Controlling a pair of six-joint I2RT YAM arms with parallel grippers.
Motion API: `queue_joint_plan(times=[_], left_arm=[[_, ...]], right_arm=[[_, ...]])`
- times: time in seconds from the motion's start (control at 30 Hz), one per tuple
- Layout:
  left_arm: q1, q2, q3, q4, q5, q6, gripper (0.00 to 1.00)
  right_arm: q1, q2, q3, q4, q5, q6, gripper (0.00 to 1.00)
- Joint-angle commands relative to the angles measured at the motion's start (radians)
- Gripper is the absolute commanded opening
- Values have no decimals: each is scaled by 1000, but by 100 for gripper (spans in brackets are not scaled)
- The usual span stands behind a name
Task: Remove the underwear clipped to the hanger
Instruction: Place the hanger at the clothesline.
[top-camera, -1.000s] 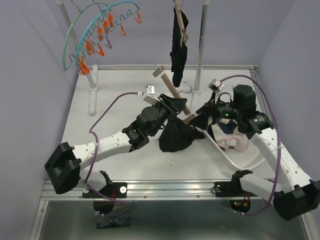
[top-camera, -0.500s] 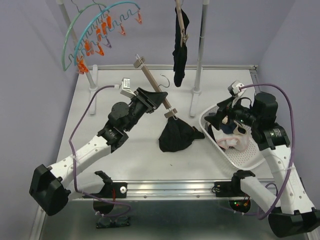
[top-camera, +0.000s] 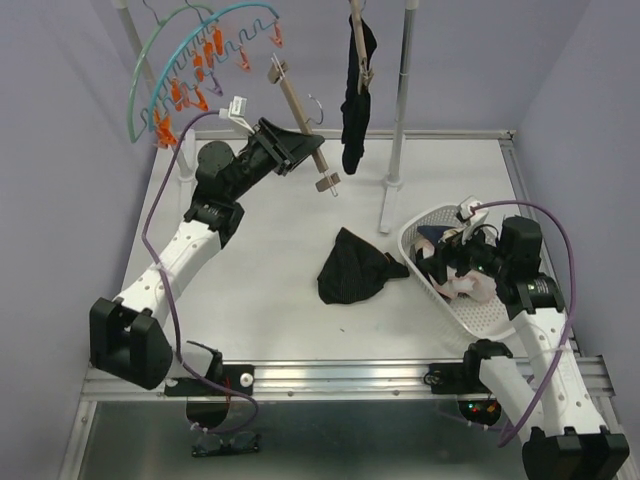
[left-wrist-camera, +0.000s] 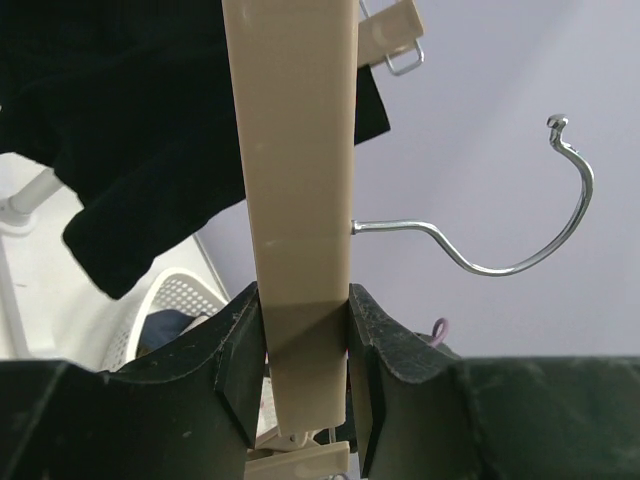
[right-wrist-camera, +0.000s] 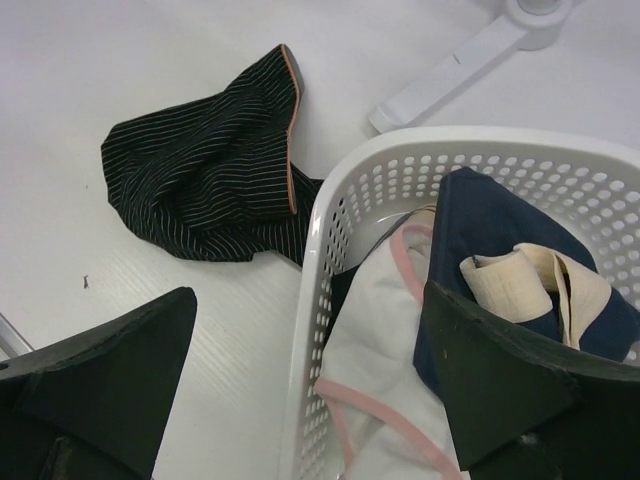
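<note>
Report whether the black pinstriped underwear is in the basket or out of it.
Out. The pinstriped underwear lies crumpled on the table, beside the outer wall of the white basket.

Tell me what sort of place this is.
Probably a lab test cell staged as a laundry corner: plain lavender walls around a white table, a teal hanger with orange clips, and a white basket holding underwear.

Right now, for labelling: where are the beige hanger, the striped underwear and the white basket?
beige hanger (left-wrist-camera: 300, 200): left wrist view, middle of its bar.
striped underwear (right-wrist-camera: 205, 170): right wrist view, centre of the cloth.
white basket (right-wrist-camera: 370, 185): right wrist view, perforated wall.
</note>
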Motion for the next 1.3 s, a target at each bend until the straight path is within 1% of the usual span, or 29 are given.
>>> queue_joint_plan(times=[0.0,0.07,0.1,0.13,0.17,0.27,0.3,0.33,0.37,0.4,0.47,0.6,0.63,0.73,0.77,0.87,1.1,1.27], left_arm=[[17,92,186,109,159,-105,1],[17,165,247,115,183,-148,1],[18,191,279,115,194,-160,1],[20,216,342,120,202,-180,1],[18,240,373,123,209,-197,1],[20,366,493,143,240,-280,1],[21,391,520,150,245,-328,1],[22,414,574,169,246,-352,1],[23,458,600,178,246,-379,1],[26,478,623,192,243,-431,1],[29,520,700,221,242,-477,1],[35,642,864,226,228,-554,1],[34,665,936,226,226,-585,1],[35,748,1030,219,222,-629,1],[35,779,1083,216,220,-649,1],[37,811,1137,213,213,-672,1],[45,860,1198,210,180,-717,1],[49,909,1284,212,160,-772,1]], right_arm=[[-14,-27,-15,53,-20,-33,100],[-14,-41,-15,53,-17,-30,100],[-35,-52,-18,53,-16,-30,100],[-40,-61,-24,53,-14,-31,100],[-43,-70,-26,53,-13,-30,100],[-54,-98,-30,53,-11,-30,100],[-57,-104,-32,53,-10,-30,100],[-60,-106,-32,53,-10,-30,100],[-64,-106,-30,53,-10,-30,100],[-65,-107,-30,53,-10,-30,100],[-68,-112,-32,53,-8,-30,100],[-74,-118,-35,53,-10,-30,100],[-75,-119,-33,52,-11,-30,100],[-77,-121,-33,53,-11,-31,100],[-78,-123,-36,53,-11,-31,100],[-80,-124,-35,53,-8,-33,100],[-81,-123,-38,53,-13,-36,100],[-81,-119,-38,53,-16,-37,100]])
